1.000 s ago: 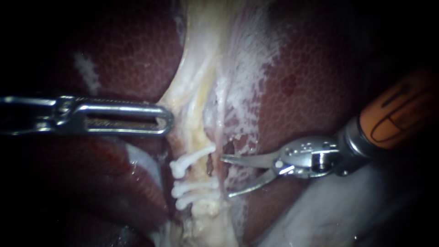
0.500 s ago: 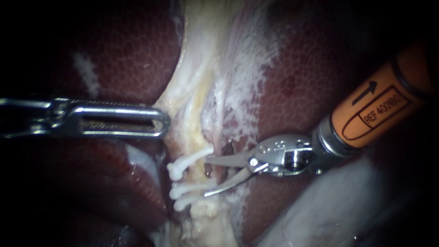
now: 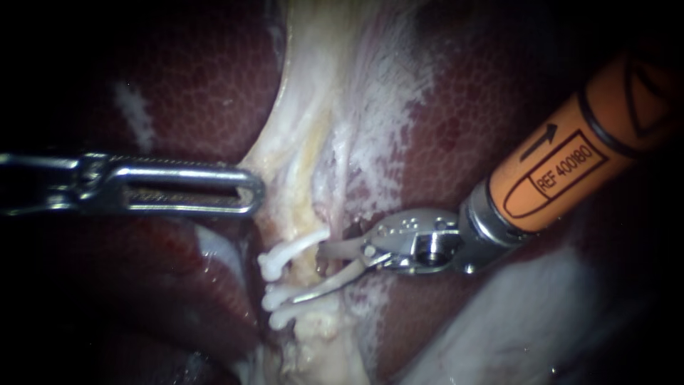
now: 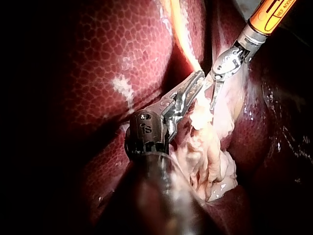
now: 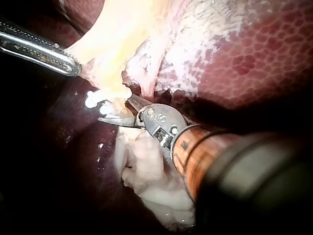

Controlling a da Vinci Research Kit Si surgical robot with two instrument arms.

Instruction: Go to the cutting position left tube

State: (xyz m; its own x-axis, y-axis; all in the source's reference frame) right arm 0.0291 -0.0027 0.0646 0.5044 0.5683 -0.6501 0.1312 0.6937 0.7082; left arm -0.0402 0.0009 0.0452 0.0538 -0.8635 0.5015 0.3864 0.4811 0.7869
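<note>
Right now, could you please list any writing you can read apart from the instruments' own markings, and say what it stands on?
None: the liver, the clips and the pale tissue bear no writing. The only printing is on the orange sleeve of the right instrument and the wrist of the left instrument.

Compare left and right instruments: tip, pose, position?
Left instrument has a long slotted tip; right instrument has short curved blades. Left lies level at the pale tissue's edge; right angles in from upper right, blades open at the white clips. Right has an orange sleeve; left is bare metal. Both are steel-tipped.
</note>
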